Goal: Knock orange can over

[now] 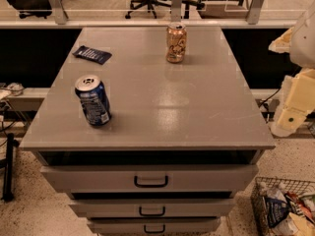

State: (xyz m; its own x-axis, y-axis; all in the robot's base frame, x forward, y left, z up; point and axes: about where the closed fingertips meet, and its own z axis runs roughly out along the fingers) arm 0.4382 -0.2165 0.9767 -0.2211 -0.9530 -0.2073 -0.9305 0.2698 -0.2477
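Observation:
The orange can (175, 43) stands upright at the back of the grey cabinet top (162, 97), a little right of the middle. It is orange-gold with pale markings and a silver top. My cream-coloured arm (295, 102) hangs off the cabinet's right side. My gripper (281, 41) appears as a pale pointed shape at the right edge of the view, lower in the picture than the orange can and well to its right, not touching it.
A blue-and-white can (92, 101) stands upright at the front left of the top. A dark blue flat packet (92, 54) lies at the back left. Drawers with handles (151, 182) are below. A wire basket of packets (285, 208) sits on the floor at the right.

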